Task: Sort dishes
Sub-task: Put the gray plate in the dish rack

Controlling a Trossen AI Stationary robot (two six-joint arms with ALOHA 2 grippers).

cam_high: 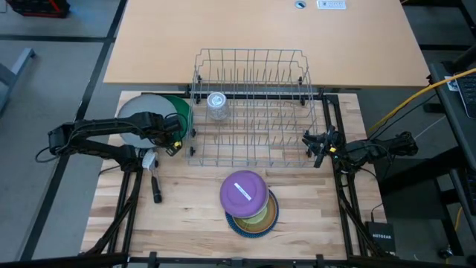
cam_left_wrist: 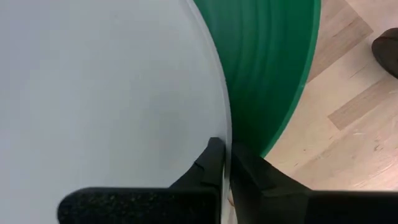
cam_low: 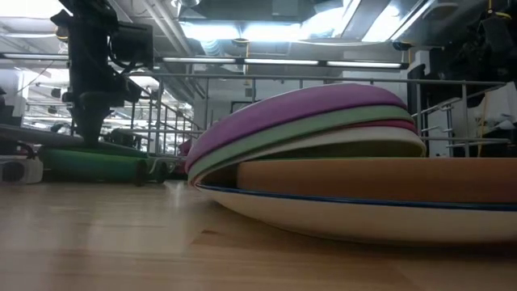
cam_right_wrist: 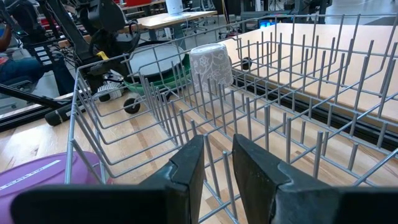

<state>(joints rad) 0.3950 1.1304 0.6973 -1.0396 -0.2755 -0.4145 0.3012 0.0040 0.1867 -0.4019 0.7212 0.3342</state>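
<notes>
Left tool [cam_left_wrist: 225,163] pinching grey plate [cam_left_wrist: 106,93] rim — wrist view only

Dark jointed arms [cam_high: 97,138], yellow tags

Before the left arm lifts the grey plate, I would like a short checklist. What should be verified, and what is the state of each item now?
1. Left gripper shut on the rim of the grey plate: ok; the left wrist view shows one finger on each side of the edge.
2. Only the grey plate is pinched: ok; the green plate lies beneath, outside the fingers.
3. Depth of grip enough for lifting: cannot tell; only the rim is held.
4. Wire dish rack has free slots: ok; only a glass stands in it.
5. Right gripper away from the path: ok; it waits at the rack's right end.
</notes>
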